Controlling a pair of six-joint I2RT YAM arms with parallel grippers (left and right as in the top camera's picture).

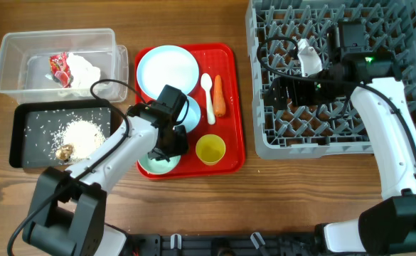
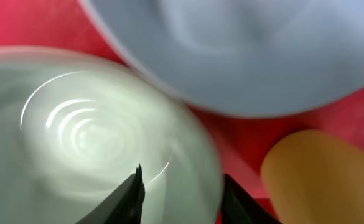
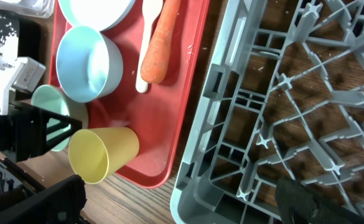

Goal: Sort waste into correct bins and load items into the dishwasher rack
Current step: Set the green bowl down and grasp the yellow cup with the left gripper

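Note:
My left gripper (image 1: 166, 148) is open and straddles the rim of the pale green bowl (image 1: 154, 165) (image 2: 76, 124) at the red tray's front left, one finger inside and one outside. The pale blue bowl (image 1: 190, 114), yellow cup (image 1: 210, 149), blue plate (image 1: 167, 70), white spoon (image 1: 208, 96) and carrot (image 1: 219, 96) also lie on the red tray (image 1: 232, 107). My right gripper (image 1: 275, 89) (image 3: 182, 205) is open and empty over the grey rack (image 1: 314, 148). The wrapper (image 1: 60, 67) and tissue lie in the clear tub (image 1: 8, 64). Rice (image 1: 83, 135) and a brown lump (image 1: 65, 151) lie in the black tray (image 1: 23, 135).
The rack fills the right side of the table, its left rim close to the red tray. The tub and black tray stand at the left, one behind the other. Bare wood lies along the front edge.

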